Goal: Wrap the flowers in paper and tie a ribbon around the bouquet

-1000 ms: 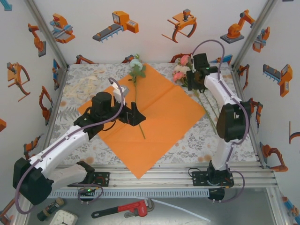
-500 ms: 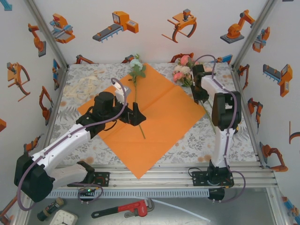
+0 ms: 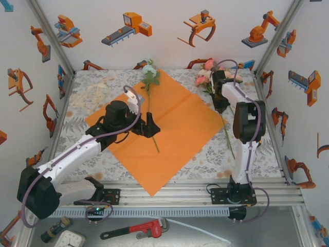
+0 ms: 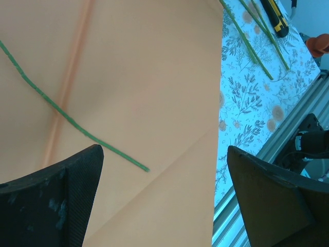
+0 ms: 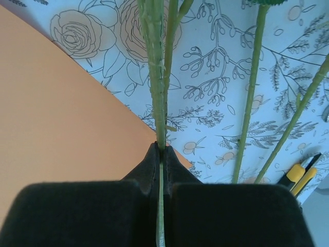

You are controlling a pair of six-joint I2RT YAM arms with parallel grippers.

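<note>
The orange paper (image 3: 175, 128) lies flat as a diamond on the floral cloth. One flower with a pale mint bloom (image 3: 150, 76) rests on it, and its thin stem (image 4: 77, 122) runs down the sheet. My left gripper (image 3: 149, 126) (image 4: 164, 154) hovers open over the paper (image 4: 154, 77), beside that stem's end. The pink and peach flowers (image 3: 204, 77) lie at the back right. My right gripper (image 3: 220, 104) (image 5: 162, 149) is shut on one of their green stems (image 5: 156, 77), just off the paper's right corner (image 5: 61, 118). The cream ribbon (image 3: 92, 95) lies loose at the back left.
More loose stems (image 5: 252, 92) (image 4: 247, 41) lie on the cloth right of the paper, and a yellow box cutter (image 5: 298, 175) (image 4: 273, 15) lies beyond them. Aluminium rails (image 3: 195, 188) run along the near edge. A red pipe wrench (image 3: 139, 230) lies below them.
My right gripper has come down onto the stems and closed on one, and the pink blooms shifted slightly. My left arm has hardly moved.
</note>
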